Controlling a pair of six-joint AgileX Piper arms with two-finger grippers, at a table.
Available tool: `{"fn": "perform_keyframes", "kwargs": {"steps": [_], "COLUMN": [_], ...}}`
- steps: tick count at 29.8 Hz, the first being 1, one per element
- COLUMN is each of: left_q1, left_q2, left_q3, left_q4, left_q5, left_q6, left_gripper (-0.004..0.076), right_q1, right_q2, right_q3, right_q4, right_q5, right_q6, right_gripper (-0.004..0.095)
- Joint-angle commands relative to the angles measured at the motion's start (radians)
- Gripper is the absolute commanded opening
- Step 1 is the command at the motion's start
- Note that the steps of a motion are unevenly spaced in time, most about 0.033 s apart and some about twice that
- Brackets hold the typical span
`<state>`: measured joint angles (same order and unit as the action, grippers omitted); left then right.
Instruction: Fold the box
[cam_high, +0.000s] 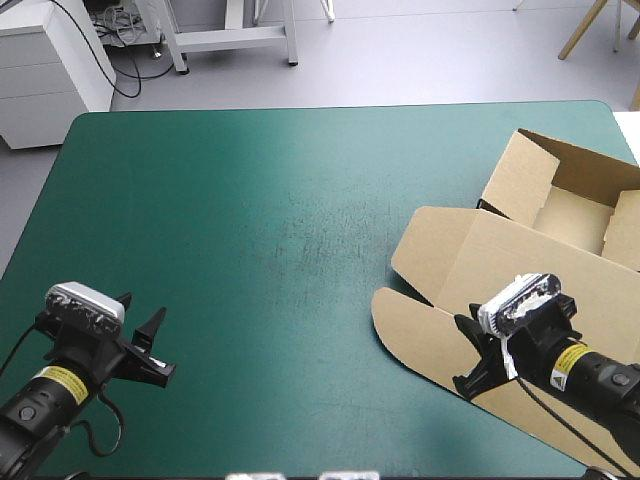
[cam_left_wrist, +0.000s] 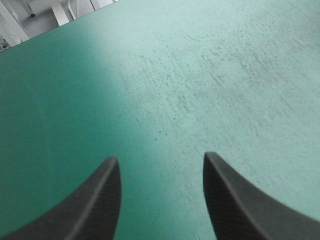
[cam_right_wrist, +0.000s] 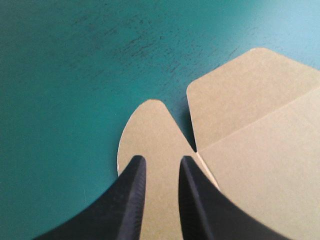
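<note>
The brown box (cam_high: 575, 215) stands at the table's right side as an open tray with raised walls. Its lid (cam_high: 520, 270) lies flat on the teal-green cover, reaching toward the near edge. A rounded flap (cam_high: 415, 335) sticks out from the lid toward the table's middle. My right gripper (cam_high: 462, 352) hovers high over that flap (cam_right_wrist: 147, 125), its black fingers only a narrow gap apart (cam_right_wrist: 160, 162), the board flat beneath them and not clamped. Beside the flap lies the lid's corner panel (cam_right_wrist: 245, 95). My left gripper (cam_high: 145, 308) is open over bare cover (cam_left_wrist: 160, 160) at the near left, far from the box.
Bare teal-green cover (cam_high: 260, 220) spans the middle and left of the table. The tray's far corner sits close to the table's right edge (cam_high: 625, 130).
</note>
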<state>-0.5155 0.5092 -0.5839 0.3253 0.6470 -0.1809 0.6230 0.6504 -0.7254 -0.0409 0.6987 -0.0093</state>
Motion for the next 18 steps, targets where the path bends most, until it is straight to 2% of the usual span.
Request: {"fn": "perform_keyframes", "kwargs": {"steps": [1, 11, 18], "left_q1": [-0.007, -0.007, -0.007], "left_q2": [-0.058, -0.127, -0.127], "left_q3": [0.023, 0.155, 0.171], "left_q4": [0.002, -0.004, -0.024], "left_q5": [-0.080, -0.090, -0.087], "left_q6": [0.000, 0.002, 0.002], "left_gripper": [0.0356, 0.0356, 0.0356], "right_q1": [0.003, 0.003, 0.003], "right_q2": [-0.023, -0.026, -0.026], "right_q3": [0.022, 0.049, 0.049], "right_q4": [0.000, -0.003, -0.001], "right_q5": [-0.088, -0.106, -0.094], "right_q6": [0.021, 0.022, 0.022], "right_gripper": [0.0165, 0.0054, -0.0019]}}
